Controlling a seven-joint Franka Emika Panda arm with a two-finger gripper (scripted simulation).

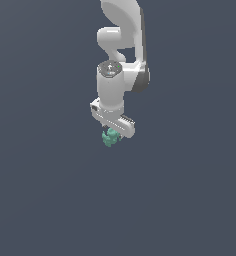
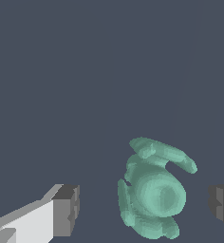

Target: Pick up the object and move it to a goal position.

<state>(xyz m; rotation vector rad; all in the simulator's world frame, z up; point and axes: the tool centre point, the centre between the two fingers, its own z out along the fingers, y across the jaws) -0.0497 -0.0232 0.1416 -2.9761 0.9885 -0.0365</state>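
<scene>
Teal lumpy object [image 2: 154, 192] sits lower right of the wrist view between wide-open jaws holding nothing, nearer one grey pad [image 2: 222, 206] than the other, so I'd centre the gripper [image 1: 113, 136] over it before closing, then lift.

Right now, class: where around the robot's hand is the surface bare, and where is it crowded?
Bare grey floor lies on every side of the white arm. The only crowding is under the hand, where the small teal-green knobbly blob sits between the open fingers.
</scene>
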